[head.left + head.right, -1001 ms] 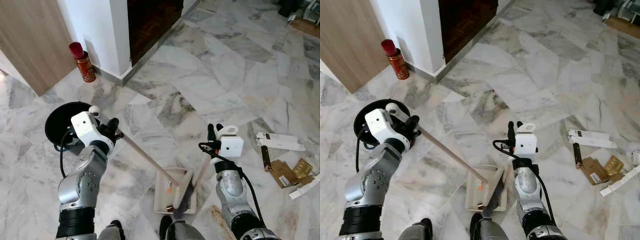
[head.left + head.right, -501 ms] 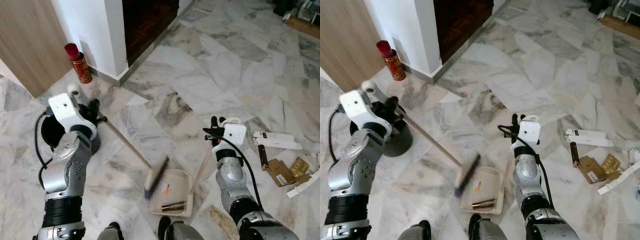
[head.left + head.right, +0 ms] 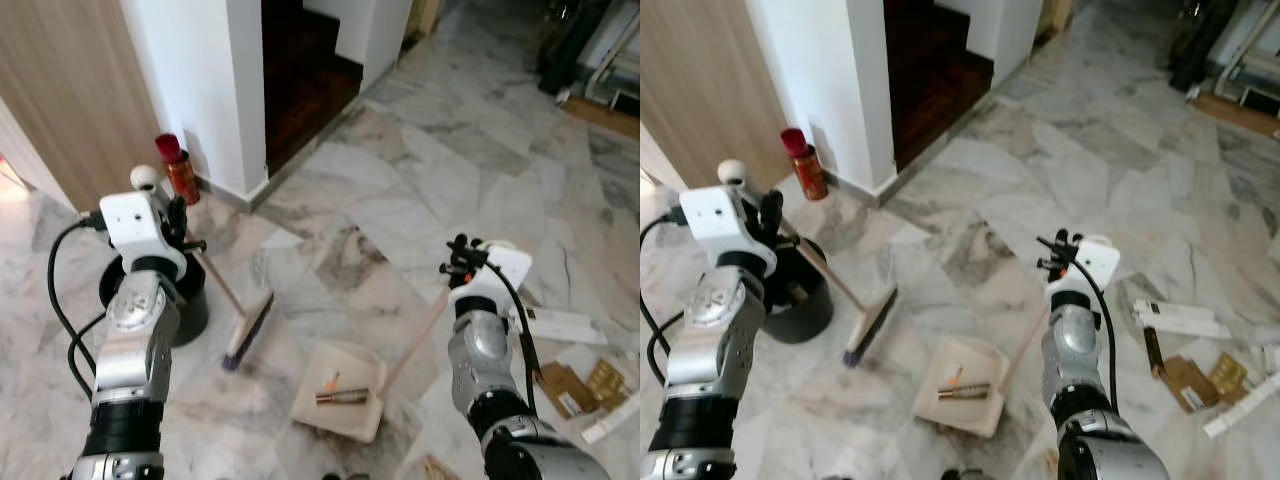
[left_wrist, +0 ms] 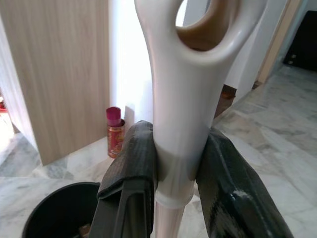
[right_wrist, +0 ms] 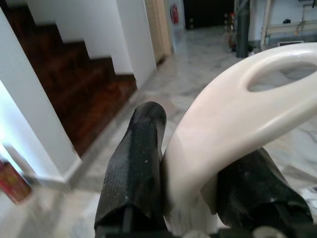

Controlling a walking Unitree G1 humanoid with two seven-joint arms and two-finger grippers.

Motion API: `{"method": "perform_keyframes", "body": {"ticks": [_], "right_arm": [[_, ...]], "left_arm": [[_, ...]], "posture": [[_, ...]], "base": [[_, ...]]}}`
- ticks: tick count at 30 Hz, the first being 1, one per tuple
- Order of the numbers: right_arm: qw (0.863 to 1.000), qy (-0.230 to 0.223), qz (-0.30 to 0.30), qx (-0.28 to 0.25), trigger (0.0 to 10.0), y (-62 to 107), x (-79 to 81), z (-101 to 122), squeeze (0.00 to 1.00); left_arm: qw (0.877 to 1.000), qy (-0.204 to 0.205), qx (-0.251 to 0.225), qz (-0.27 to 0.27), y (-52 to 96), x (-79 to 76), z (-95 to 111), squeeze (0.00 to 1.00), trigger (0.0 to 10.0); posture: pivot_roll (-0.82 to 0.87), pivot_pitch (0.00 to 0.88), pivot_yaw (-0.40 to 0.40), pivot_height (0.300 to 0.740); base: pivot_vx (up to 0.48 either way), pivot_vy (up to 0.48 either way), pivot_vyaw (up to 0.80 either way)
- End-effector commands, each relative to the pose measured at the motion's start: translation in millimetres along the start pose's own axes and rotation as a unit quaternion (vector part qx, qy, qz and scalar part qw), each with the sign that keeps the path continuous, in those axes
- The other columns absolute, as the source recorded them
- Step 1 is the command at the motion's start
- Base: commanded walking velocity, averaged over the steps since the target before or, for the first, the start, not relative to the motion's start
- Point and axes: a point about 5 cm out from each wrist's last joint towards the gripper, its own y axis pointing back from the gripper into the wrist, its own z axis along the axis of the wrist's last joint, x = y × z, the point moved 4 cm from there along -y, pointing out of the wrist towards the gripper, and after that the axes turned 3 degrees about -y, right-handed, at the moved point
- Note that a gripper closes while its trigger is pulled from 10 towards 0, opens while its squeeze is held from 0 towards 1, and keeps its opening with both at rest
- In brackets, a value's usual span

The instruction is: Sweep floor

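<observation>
The left claw [image 4: 173,163] was clamped on the white looped end of the broom [image 3: 247,331], whose wooden shaft slanted down from it to the bristle head, which rested on the marble floor [image 3: 400,190] between the black bin [image 3: 190,300] and the dustpan [image 3: 335,390]. The right claw [image 5: 190,178] gripped the looped end of the dustpan's long handle, the pan lying below and to its left with a few scraps inside. Both tools looked light and stiff; held at their far ends, they would likely swing and twist easily, the smooth plastic inviting slip. More scraps [image 3: 575,360] lay right of the right claw.
</observation>
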Motion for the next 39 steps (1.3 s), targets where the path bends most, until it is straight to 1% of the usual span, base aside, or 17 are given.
{"method": "perform_keyframes", "body": {"ticks": [1, 4, 7, 12, 19, 20, 22, 25, 26, 29, 36, 39], "right_arm": [[0.999, -0.025, -0.004, -0.030, 10.0, -7.1, 2.6, 16.0, 0.00], [0.999, -0.038, -0.007, -0.032, 10.0, -8.9, 3.5, 18.2, 0.00], [0.996, -0.076, -0.010, -0.041, 10.0, -12.0, 6.0, 23.4, 0.00], [0.995, -0.088, -0.006, -0.045, 10.0, -13.9, 8.7, 26.9, 0.00], [0.993, -0.101, 0.021, -0.058, 10.0, -15.3, 19.4, 33.3, 0.00], [0.993, -0.101, 0.021, -0.058, 10.0, -15.3, 19.4, 33.3, 0.00], [0.993, -0.096, 0.039, -0.064, 10.0, -15.3, 26.6, 36.3, 0.00], [0.992, -0.094, 0.042, -0.067, 10.0, -15.1, 28.6, 37.2, 0.00], [0.992, -0.093, 0.046, -0.071, 10.0, -15.1, 30.6, 38.7, 0.00], [0.992, -0.088, 0.056, -0.075, 10.0, -15.5, 33.5, 41.4, 0.00], [0.991, -0.084, 0.068, -0.075, 10.0, -15.7, 37.0, 43.2, 0.00], [0.992, -0.077, 0.069, -0.073, 10.0, -16.0, 37.2, 42.8, 0.00]], "left_arm": [[1.000, -0.005, -0.023, -0.008, -0.5, -2.8, 6.9, 0.00, 10.0], [1.000, -0.007, -0.023, -0.007, -0.5, -2.7, 4.9, 0.00, 10.0], [1.000, -0.017, -0.024, -0.003, 0.5, -0.2, 0.4, 0.00, 10.0], [1.000, -0.018, -0.024, 0.002, 0.3, 1.6, 0.2, 0.00, 10.0], [0.999, -0.018, -0.028, 0.009, 1.7, 5.0, -0.5, 0.00, 10.0], [0.999, -0.018, -0.028, 0.009, 1.7, 5.0, -0.5, 0.00, 10.0], [0.999, -0.028, -0.021, 0.017, 4.5, 8.0, -6.6, 0.00, 10.0], [0.999, -0.035, -0.016, 0.021, 7.2, 9.8, -10.8, 0.00, 10.0], [0.999, -0.040, -0.011, 0.028, 10.8, 12.3, -15.7, 0.00, 10.0], [0.998, -0.044, -0.005, 0.035, 15.2, 15.3, -20.1, 0.00, 10.0], [0.998, -0.044, -0.002, 0.043, 20.1, 18.5, -22.4, 0.00, 10.0], [0.998, -0.045, -0.003, 0.044, 20.6, 18.7, -21.9, 0.00, 10.0]], "posture": [[0.13, 0.000, -0.086, 0.740], [0.13, 0.000, -0.081, 0.740], [0.13, 0.000, -0.079, 0.740], [0.13, 0.000, -0.079, 0.740], [0.14, 0.000, -0.078, 0.740], [0.14, 0.000, -0.078, 0.740], [0.13, 0.005, -0.077, 0.740], [0.13, 0.010, -0.077, 0.740], [0.13, 0.016, -0.079, 0.740], [0.13, 0.021, -0.081, 0.740], [0.14, 0.031, -0.087, 0.740], [0.14, 0.034, -0.087, 0.740]], "base": [[0.000, 0.000, 0.00], [0.000, 0.000, 0.00], [0.000, 0.000, 0.00], [0.000, 0.000, 0.00], [0.000, 0.000, 0.00], [0.000, 0.000, 0.00], [0.000, 0.000, 0.00], [0.000, 0.000, 0.00], [0.000, 0.000, 0.00], [0.000, 0.000, 0.00], [0.000, 0.000, 0.00], [0.000, 0.418, 0.00]]}}
